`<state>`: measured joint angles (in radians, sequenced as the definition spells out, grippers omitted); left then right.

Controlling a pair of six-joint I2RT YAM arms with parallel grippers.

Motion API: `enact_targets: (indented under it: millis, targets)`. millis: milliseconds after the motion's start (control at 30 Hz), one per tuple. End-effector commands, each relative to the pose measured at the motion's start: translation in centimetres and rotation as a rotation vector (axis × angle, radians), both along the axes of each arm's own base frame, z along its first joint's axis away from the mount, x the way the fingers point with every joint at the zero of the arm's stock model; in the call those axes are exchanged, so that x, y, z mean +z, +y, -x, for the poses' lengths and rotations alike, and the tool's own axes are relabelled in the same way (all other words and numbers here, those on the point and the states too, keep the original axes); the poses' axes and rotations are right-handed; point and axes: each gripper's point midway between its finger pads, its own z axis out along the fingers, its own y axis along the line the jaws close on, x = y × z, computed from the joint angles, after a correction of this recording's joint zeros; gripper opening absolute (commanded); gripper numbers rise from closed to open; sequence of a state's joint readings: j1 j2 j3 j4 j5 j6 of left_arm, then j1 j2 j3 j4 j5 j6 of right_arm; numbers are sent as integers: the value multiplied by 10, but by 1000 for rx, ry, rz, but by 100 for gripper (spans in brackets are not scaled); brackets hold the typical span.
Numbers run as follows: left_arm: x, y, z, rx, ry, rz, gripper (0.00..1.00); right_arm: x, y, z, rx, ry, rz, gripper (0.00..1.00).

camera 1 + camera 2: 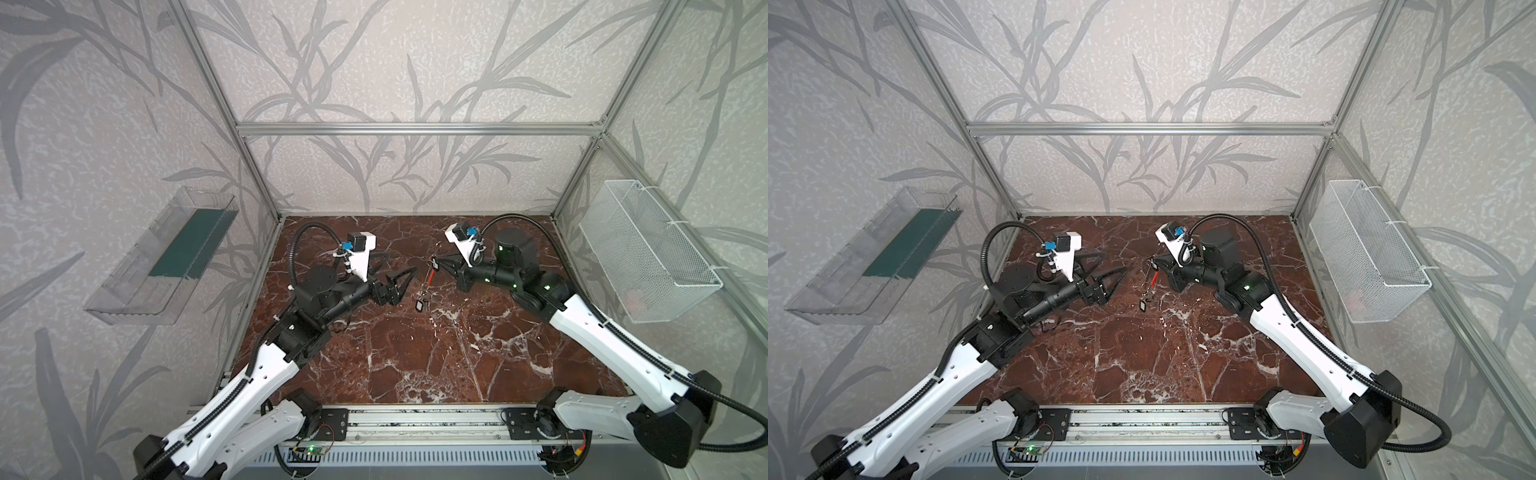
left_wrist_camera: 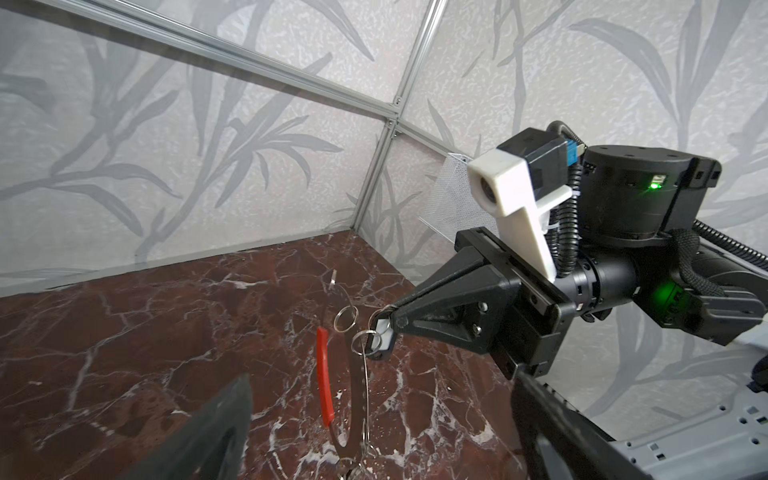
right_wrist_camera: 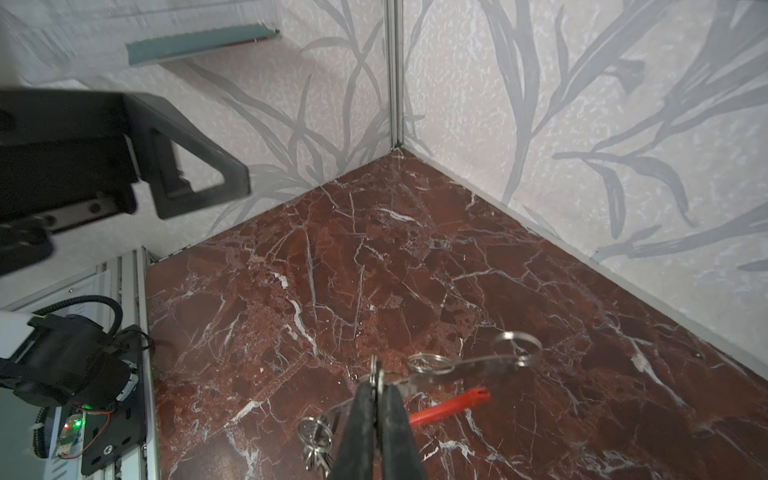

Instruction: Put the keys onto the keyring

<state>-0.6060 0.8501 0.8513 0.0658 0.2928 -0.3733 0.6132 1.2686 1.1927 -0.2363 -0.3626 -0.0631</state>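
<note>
keyring (image 2: 355,390) x1 in R hand (image 2: 392,319) | key tags (image 1: 419,306) x2 | L hand (image 1: 401,264) agape

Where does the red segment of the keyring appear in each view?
In a top view: red segment mid-table, just below the right gripper.
In a top view: red segment at the same spot.
Left wrist view: red segment beside the keyring's grey band.
Right wrist view: red segment next to the shut fingertips.
Shared landmark: the right gripper, shut on a metal ring.
</note>
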Motion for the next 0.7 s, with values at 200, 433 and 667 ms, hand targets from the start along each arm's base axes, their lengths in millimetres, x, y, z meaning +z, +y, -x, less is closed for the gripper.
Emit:
enact_targets:
  millis: [200,433,667]
  targets:
    - [-9,50,15,188,-4,-38,99,-34,37,-58,-35,88,76,0]
    - [-15,75,33,247,7,-13,99,-75,79,-116,-50,165,115,0]
    - [-20,93,45,294,18,-14,99,-108,112,-159,-49,207,153,0]
